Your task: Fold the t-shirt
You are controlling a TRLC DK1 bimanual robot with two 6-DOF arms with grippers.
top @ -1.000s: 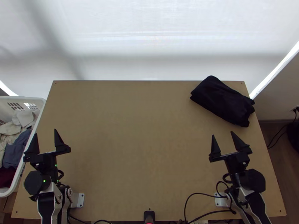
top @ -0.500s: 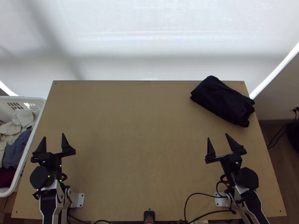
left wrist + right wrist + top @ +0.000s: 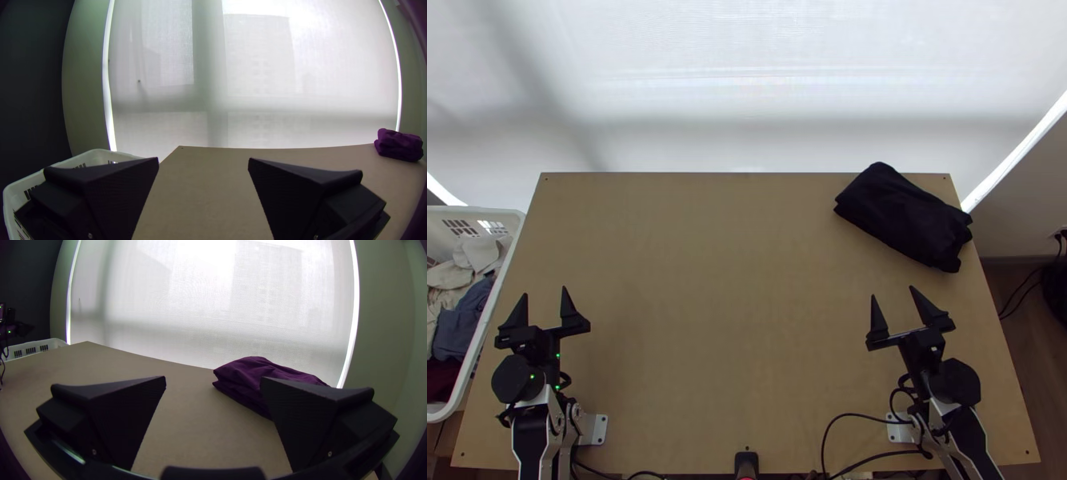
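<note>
Left gripper (image 3: 545, 291), right gripper (image 3: 893, 291) sitting further inward than before, jaws gaping; dark, creased t-shirt (image 3: 903, 216) lying folded, two o'clock.

The t-shirt (image 3: 903, 216) is plain black, perhaps dark purple, the table (image 3: 715, 304) plain tan, the basket (image 3: 497, 214) white.

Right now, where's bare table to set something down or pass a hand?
Biggest patch: the table between left gripper and right gripper, up to the far edge and far-left corner. Smaller: between right gripper and shirt. Crowded: far-right, under the shirt; near-left, left gripper beside the basket; near-right, right gripper plus cables.
</note>
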